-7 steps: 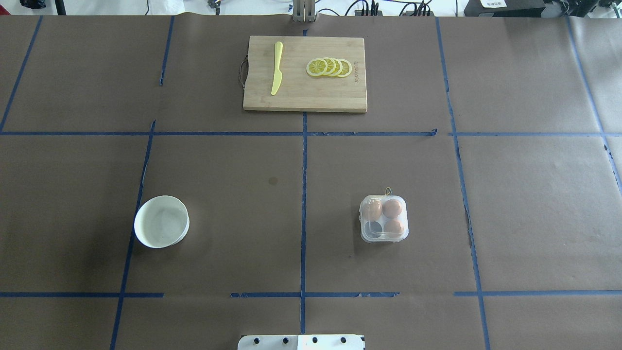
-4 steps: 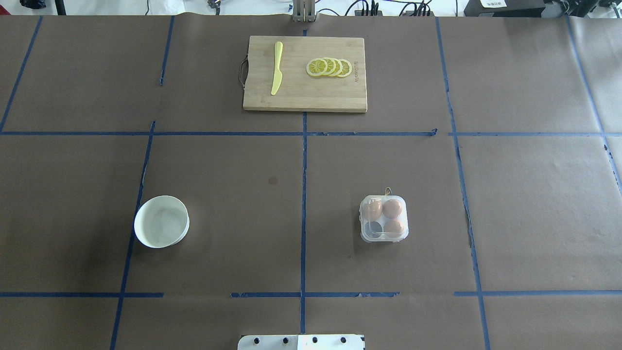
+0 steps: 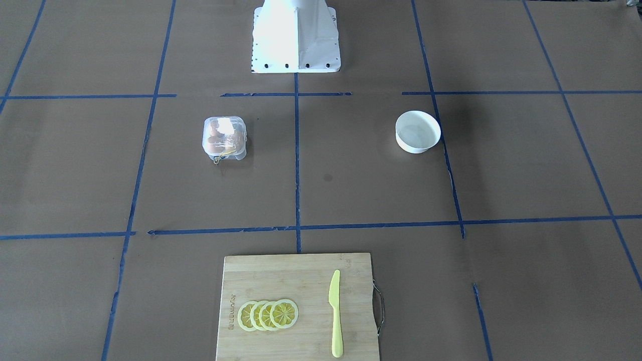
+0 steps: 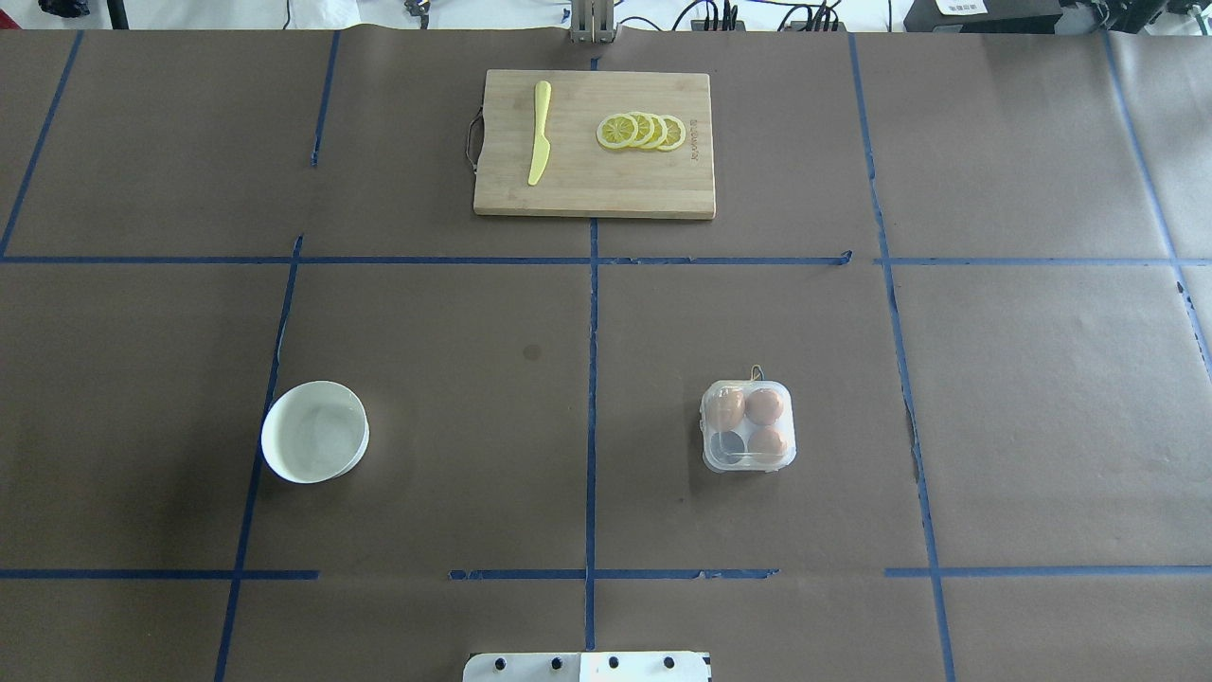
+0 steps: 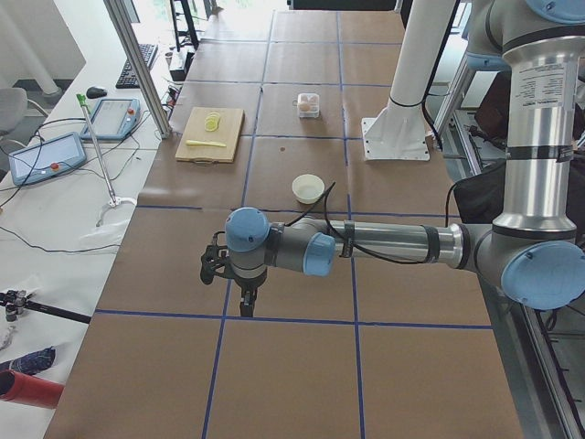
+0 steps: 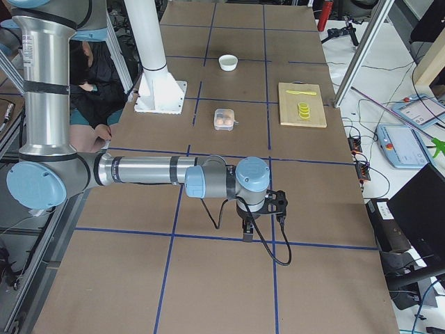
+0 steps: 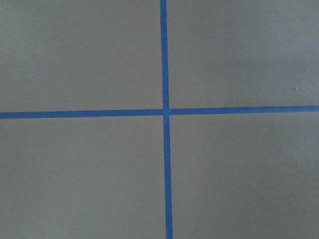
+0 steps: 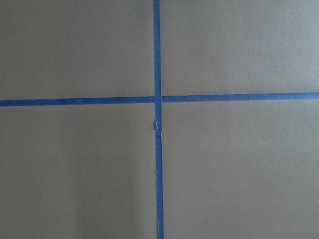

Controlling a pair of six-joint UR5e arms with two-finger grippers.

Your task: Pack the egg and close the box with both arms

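Note:
The clear box (image 4: pixel 748 467) stands right of the table's middle, its clear lid down over the cups and its yellow string at the far edge. Three brown eggs sit in it (image 4: pixel 764 404); the near-left cup is bare. The box also shows in the front view (image 3: pixel 239 153). Neither arm shows in the overhead or front view. My left gripper (image 5: pixel 242 300) hangs over the table's far left end, my right gripper (image 6: pixel 247 229) over the far right end, both far from the box. I cannot tell whether they are open or shut. Both wrist views show only brown paper and blue tape.
A white bowl (image 4: pixel 268 445) stands on the left half, with nothing in it. A wooden cutting board (image 4: pixel 663 189) at the far middle bears a yellow knife (image 4: pixel 539 133) and lemon slices (image 4: pixel 642 132). The white pedestal (image 3: pixel 296 35) is at the near edge.

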